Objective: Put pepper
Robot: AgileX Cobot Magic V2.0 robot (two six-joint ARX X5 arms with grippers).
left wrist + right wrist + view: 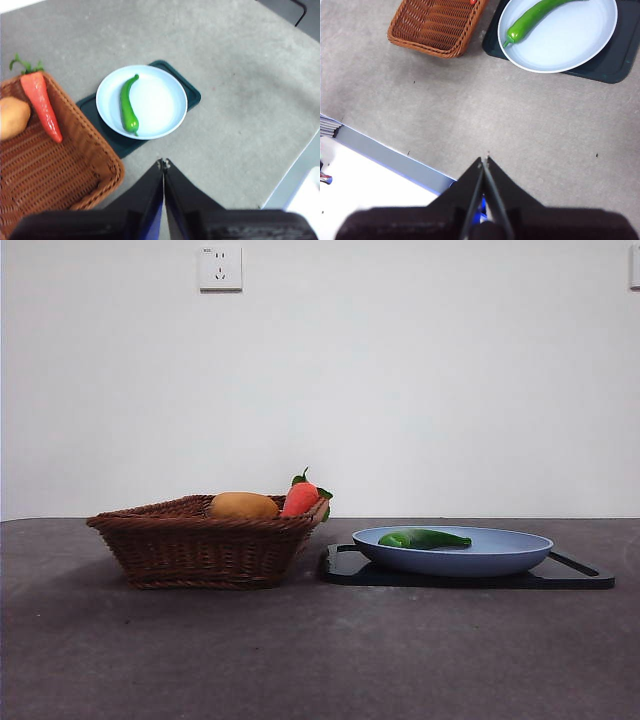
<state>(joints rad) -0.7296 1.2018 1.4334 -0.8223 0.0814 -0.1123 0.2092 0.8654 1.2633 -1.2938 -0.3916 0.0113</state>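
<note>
Nearest to the front camera sits a brown woven basket on the gray table. Inside it lie a tan potato and a red-orange carrot with green leaves. Just beside the basket is a dark tray, and on it rests a pale blue plate. The green pepper lies inside the plate, near one side, with its thin tip curved. My left gripper hangs above the table near the plate and basket, its two black jaws pressed together, holding nothing. My right gripper hangs high over bare table, well apart from the plate, jaws pressed together too, also holding nothing.
</note>
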